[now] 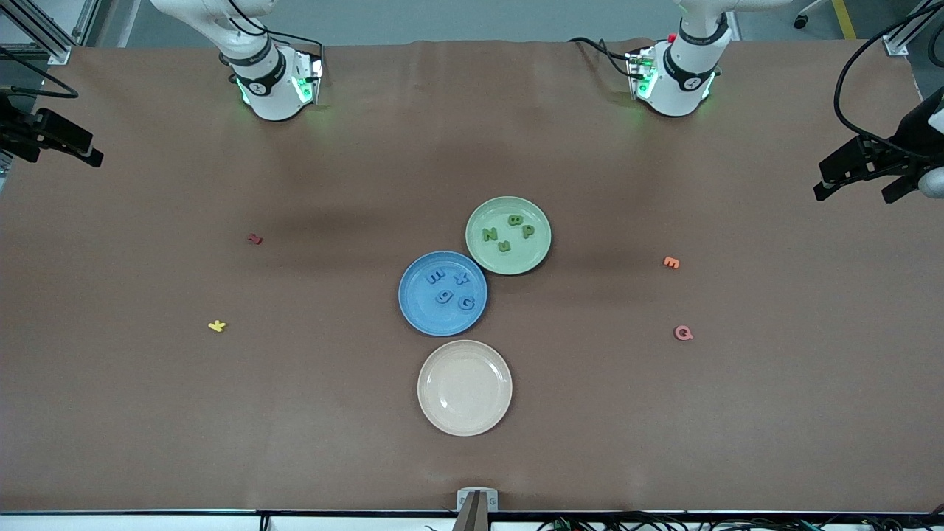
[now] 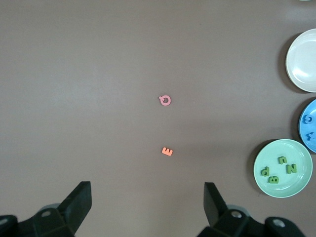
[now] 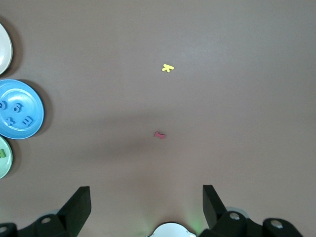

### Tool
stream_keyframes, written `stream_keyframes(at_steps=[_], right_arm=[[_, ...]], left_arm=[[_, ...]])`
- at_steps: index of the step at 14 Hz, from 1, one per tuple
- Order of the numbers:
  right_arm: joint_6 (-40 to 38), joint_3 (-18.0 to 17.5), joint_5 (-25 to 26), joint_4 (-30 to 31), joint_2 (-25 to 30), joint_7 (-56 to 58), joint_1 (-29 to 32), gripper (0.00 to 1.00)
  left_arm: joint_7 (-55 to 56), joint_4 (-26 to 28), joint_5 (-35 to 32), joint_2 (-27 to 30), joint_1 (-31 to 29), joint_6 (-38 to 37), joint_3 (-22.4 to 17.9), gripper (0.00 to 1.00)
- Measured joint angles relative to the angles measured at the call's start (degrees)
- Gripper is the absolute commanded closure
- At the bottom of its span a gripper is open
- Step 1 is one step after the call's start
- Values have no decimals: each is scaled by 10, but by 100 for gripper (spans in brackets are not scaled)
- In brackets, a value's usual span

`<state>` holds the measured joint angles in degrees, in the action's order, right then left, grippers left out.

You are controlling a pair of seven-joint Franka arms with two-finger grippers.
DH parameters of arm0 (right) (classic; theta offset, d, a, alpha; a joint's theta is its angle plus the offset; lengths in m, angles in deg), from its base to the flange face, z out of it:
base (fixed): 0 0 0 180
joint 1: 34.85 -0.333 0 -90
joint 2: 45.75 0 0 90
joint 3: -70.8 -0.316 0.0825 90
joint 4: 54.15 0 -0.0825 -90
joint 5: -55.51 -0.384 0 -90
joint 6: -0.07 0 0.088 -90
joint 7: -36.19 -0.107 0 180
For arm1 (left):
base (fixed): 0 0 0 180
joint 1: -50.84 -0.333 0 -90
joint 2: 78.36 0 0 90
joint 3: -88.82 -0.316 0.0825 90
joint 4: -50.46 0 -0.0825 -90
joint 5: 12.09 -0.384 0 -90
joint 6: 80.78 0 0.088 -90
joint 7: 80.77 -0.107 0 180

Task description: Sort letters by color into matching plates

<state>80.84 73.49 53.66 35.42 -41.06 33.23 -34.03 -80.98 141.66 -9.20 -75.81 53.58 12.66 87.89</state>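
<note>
The blue plate (image 1: 414, 310) sits mid-table with several blue letters (image 1: 465, 302) lying in it. Touching its rim, farther from the front camera, is the pale green plate (image 1: 483, 254), which holds several green letters (image 1: 528, 231). The green plate (image 2: 296, 153) and its letters (image 2: 290, 169) also show in the left wrist view. My left gripper (image 2: 147, 186) hangs open and empty high over the left arm's end of the table. My right gripper (image 3: 146, 190) hangs open and empty high over the right arm's end. Both arms wait.
A cream plate (image 1: 464, 387) with nothing in it lies nearer the front camera than the blue plate. Orange (image 1: 671, 262) and pink (image 1: 684, 333) letters lie toward the left arm's end. Dark red (image 1: 255, 239) and yellow (image 1: 217, 325) letters lie toward the right arm's end.
</note>
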Motion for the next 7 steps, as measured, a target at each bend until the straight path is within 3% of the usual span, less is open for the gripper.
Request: stream_keyframes(at_steps=[7], right_arm=[[18, -2, 0, 0, 0, 23, 0, 0]], left_arm=[[0, 0, 0, 0, 0, 0, 0, 0]])
